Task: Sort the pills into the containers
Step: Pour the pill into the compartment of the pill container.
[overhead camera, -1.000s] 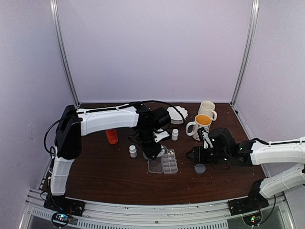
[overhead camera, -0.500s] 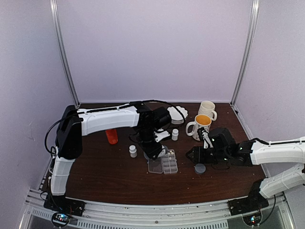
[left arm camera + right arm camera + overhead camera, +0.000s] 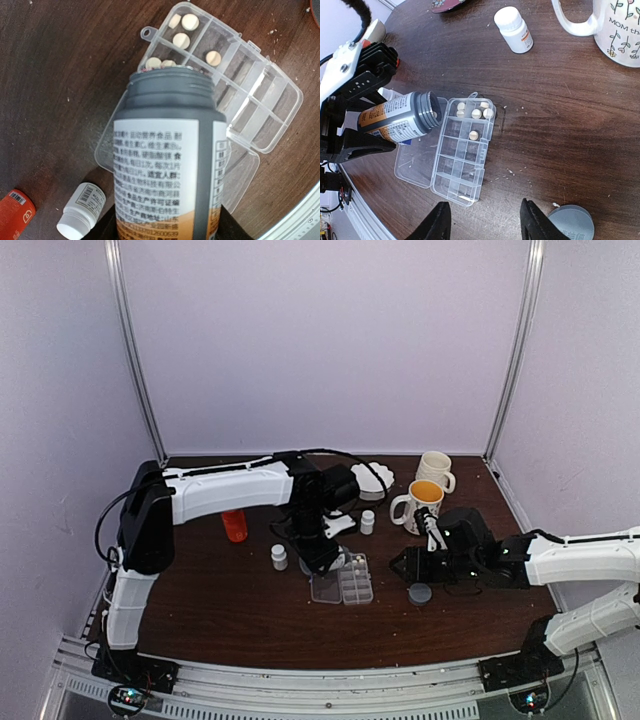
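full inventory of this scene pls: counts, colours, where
pill box: 1, clear, lid open, centre
pills: six visible, whitish, in cells at one end of the box
grey bottle: 1, grey with label, tilted, mouth over the box
grey cap: 1, grey, right of the box
white bottles: 2, white, one behind the box, one to its left
orange bottle: 1, orange, left of centre
mugs: 2, cream, back right
white object: 1, back centre, unidentifiable
left tool: black, gripping the grey bottle
right tool: black, open, empty

Clear glossy plastic pill box (image 3: 458, 176); dark matt wood-grain table (image 3: 560, 125).
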Controlling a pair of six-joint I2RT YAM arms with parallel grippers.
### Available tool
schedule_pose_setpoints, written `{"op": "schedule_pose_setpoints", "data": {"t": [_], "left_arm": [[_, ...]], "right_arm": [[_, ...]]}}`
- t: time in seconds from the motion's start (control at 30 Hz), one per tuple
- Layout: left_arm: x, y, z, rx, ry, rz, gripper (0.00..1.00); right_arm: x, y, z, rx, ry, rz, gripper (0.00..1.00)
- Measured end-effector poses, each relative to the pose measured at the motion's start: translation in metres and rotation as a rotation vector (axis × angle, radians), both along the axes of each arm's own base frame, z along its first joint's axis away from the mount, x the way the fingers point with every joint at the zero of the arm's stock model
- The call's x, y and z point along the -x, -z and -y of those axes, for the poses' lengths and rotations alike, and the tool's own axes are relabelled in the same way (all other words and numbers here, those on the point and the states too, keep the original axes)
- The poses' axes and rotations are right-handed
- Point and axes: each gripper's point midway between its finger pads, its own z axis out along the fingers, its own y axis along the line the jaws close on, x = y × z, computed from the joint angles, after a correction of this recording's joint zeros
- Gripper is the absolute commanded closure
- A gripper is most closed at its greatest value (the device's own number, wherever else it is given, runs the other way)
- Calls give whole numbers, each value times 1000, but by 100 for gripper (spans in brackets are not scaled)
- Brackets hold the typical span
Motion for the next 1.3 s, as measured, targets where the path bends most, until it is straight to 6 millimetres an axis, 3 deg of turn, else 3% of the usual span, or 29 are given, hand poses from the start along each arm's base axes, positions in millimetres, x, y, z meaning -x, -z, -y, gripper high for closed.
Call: {"op": "schedule_pose_setpoints", "data": {"t": [1.17, 1.3], "left_arm": [[-3, -1, 4, -28, 8, 5, 100], [0, 1, 0, -50, 9, -9, 100]], "right_arm": [[5, 9, 5, 41, -8, -25, 48], [5, 9, 6, 57, -12, -34, 42]]}}
